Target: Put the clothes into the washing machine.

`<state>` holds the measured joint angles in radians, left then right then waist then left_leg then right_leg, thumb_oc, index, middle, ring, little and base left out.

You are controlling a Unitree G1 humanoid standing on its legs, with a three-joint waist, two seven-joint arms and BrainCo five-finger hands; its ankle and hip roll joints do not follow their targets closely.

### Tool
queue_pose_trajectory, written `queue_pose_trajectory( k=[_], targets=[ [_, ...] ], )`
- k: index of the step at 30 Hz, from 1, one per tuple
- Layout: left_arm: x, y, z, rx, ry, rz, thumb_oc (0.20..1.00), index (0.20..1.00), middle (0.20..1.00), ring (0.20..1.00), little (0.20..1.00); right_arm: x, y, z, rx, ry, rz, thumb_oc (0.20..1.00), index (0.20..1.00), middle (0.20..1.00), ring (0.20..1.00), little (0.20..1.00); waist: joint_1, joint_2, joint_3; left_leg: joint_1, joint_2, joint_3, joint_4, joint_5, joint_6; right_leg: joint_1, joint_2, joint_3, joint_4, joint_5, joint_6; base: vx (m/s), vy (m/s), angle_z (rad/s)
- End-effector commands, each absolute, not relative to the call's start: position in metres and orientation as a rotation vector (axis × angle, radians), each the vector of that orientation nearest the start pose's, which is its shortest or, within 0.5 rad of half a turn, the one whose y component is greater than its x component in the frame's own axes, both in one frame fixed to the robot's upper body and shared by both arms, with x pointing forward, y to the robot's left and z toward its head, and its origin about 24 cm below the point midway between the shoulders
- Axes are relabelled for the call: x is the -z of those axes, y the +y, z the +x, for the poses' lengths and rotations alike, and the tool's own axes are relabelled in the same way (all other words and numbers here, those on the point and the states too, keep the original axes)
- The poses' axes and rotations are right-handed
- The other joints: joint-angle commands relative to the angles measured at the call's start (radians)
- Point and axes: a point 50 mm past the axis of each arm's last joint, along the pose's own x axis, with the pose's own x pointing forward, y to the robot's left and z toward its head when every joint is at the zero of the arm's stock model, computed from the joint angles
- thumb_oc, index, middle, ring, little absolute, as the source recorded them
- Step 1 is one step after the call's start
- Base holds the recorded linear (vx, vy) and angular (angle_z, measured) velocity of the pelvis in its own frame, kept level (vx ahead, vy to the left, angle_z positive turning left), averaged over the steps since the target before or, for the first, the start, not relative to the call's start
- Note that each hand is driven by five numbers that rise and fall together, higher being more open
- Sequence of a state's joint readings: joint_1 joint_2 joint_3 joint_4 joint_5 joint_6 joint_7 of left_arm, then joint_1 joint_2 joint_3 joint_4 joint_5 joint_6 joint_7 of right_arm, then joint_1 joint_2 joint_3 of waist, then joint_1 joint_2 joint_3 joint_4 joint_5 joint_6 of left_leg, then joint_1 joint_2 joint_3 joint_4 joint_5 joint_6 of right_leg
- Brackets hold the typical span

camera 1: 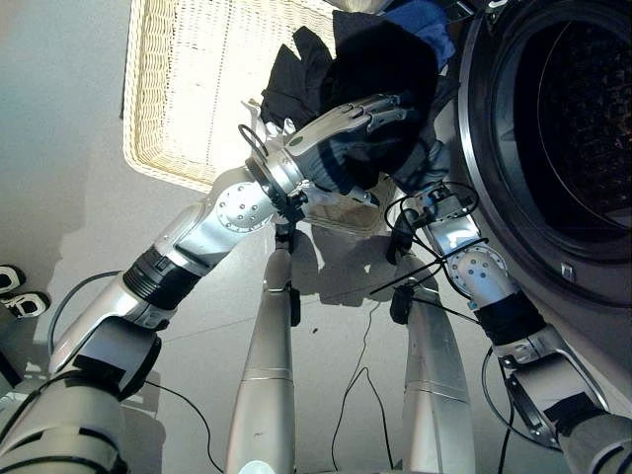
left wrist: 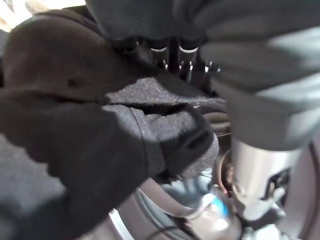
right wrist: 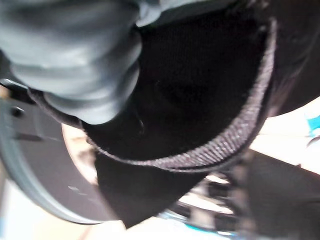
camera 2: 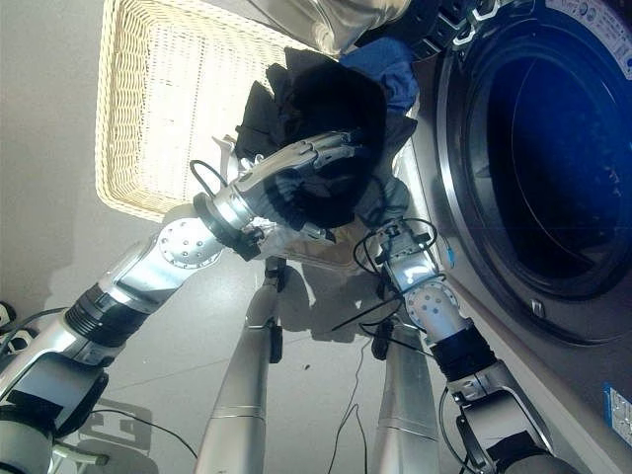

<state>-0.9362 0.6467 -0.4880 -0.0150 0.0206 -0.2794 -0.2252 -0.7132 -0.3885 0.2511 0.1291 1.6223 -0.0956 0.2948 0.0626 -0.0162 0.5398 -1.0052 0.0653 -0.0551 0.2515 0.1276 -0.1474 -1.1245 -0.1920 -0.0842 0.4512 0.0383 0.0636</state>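
A bundle of clothes hangs between my two hands just left of the washing machine's round opening [camera 1: 578,118]. It holds a black garment [camera 1: 380,59], a grey one [camera 1: 400,158] and a blue one [camera 1: 425,18] on top. My left hand [camera 1: 360,111] lies across the near side of the black garment with its fingers stretched out and pressed against the cloth. From below, my right hand [camera 1: 432,200] goes in under the bundle, where the cloth covers its fingers. The right wrist view shows black knitted cloth [right wrist: 200,100] against the grey door ring [right wrist: 35,175].
A pale wicker basket [camera 1: 188,89] lies on the floor to the left, behind the bundle. The washer's front panel and chrome door ring [camera 1: 484,188] run along the right side. A pair of shoes [camera 1: 20,291] shows at the far left edge.
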Motion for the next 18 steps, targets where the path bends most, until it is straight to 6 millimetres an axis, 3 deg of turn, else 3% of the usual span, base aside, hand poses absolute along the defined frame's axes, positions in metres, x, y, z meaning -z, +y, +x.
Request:
queue_pose_trajectory(
  k=[1,9,18],
  targets=[
    [-0.257,0.078,0.297,0.912,-0.817,0.826,1.000,1.000,1.000,1.000,1.000,-0.277,-0.134,0.308,-0.970,-0.707,1.149,0.200,0.200,0.200,0.200,0.200,-0.046,0.074,-0.020,-0.009,-0.073,0.007,0.040,-0.011,0.065,0.065,0.027,-0.069,-0.107,0.110,0.091,0.00,0.000,0.00],
    [-0.245,0.061,0.292,1.197,-0.647,0.758,1.000,1.000,1.000,1.000,1.000,-0.284,-0.136,0.311,-0.964,-0.729,1.201,0.200,0.200,0.200,0.200,0.200,-0.059,0.074,-0.020,-0.003,-0.070,0.018,0.034,-0.011,0.066,0.071,0.036,-0.058,-0.120,0.118,0.087,0.00,0.004,-0.02],
    [-0.244,0.068,0.302,1.114,-0.586,0.815,1.000,1.000,1.000,1.000,1.000,-0.289,-0.144,0.312,-0.934,-0.758,1.200,0.200,0.200,0.200,0.200,0.200,-0.062,0.074,-0.020,0.000,-0.072,0.017,0.032,-0.008,0.068,0.080,0.042,-0.053,-0.132,0.123,0.085,0.00,-0.002,-0.03]
  ],
)
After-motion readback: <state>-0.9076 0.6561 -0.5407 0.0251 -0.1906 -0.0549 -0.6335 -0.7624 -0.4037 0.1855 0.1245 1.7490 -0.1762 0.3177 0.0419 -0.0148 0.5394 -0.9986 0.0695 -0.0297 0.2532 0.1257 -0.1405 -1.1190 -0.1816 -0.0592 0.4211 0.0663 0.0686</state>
